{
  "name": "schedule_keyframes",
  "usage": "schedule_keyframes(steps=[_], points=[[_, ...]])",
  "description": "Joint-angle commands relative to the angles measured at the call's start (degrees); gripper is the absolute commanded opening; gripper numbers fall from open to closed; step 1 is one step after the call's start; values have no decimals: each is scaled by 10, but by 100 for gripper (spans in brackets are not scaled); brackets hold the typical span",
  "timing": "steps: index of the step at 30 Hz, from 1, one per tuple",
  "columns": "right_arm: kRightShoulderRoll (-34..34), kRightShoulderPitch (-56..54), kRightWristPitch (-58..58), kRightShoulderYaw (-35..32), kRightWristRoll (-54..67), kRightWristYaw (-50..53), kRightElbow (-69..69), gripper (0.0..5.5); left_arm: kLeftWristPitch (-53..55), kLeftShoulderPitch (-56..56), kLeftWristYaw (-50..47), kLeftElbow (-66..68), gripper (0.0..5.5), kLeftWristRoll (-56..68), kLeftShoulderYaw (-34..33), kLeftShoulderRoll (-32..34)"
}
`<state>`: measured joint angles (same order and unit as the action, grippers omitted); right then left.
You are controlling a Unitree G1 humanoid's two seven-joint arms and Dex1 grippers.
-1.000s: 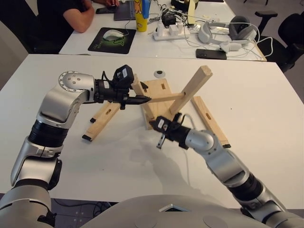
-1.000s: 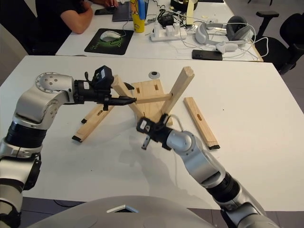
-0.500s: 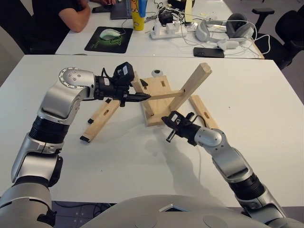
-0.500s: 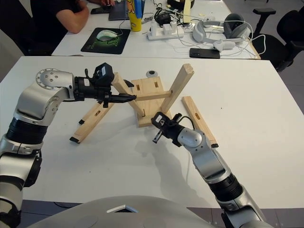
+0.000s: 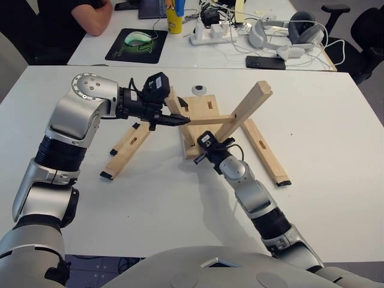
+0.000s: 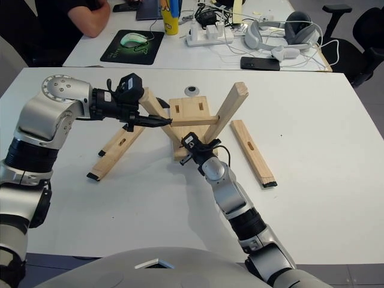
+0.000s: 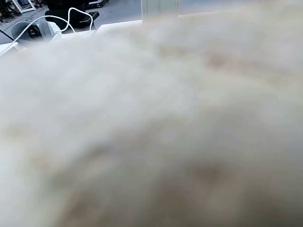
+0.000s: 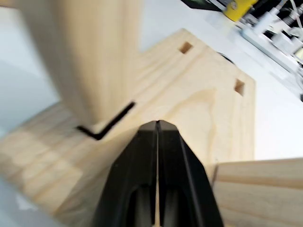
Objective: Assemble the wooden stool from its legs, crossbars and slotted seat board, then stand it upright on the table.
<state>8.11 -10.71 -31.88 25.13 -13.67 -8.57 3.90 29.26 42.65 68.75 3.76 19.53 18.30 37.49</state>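
White table (image 5: 336, 180), w/ a busy desk (image 5: 198, 57) behind it. Landmark = seat board (image 5: 203, 108), lying flat mid-table. Far left of board: one loose leg (image 5: 127, 149) flat on the table, well apart from it, not fitted yet. Just left of board: left gripper (image 5: 175, 120), fingers look closed on a 2nd leg, holding it up over the board. This 2nd leg (image 5: 187, 137) leans up along the board's left edge, in that gripper. The crossbar runs over the board to the tilted leg (image 5: 249, 108), which slants up from the board's right side. At the board's near edge: right gripper (image 8: 157, 125), fingers pressed together, holding nothing, tip low over the wood beside that leg's foot. Step, I think: seat the slanted leg's foot in its slot. To do it well, left should hold the 2nd leg steady and right should nudge the foot slow & straight, no twist, or the bar may pop out. The 2nd leg & bar crowd the board, so little room. Right of board: another loose leg (image 5: 264, 150), flat, near. Behind board: small round disc (image 5: 200, 90), out of the way.
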Motion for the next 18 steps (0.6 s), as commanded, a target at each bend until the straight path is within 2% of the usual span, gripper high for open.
schedule_keyframes(steps=[1,9,18], points=[[5,-7,-63,14,-25,-13,-39,0,7,-11,18,29,206,-34,35,-5],[30,21,-180,81,-23,-97,-13,0,4,0,-2,39,206,-48,45,-40],[52,45,-246,133,-3,-145,9,0,-5,30,-10,54,206,-73,73,-91]])
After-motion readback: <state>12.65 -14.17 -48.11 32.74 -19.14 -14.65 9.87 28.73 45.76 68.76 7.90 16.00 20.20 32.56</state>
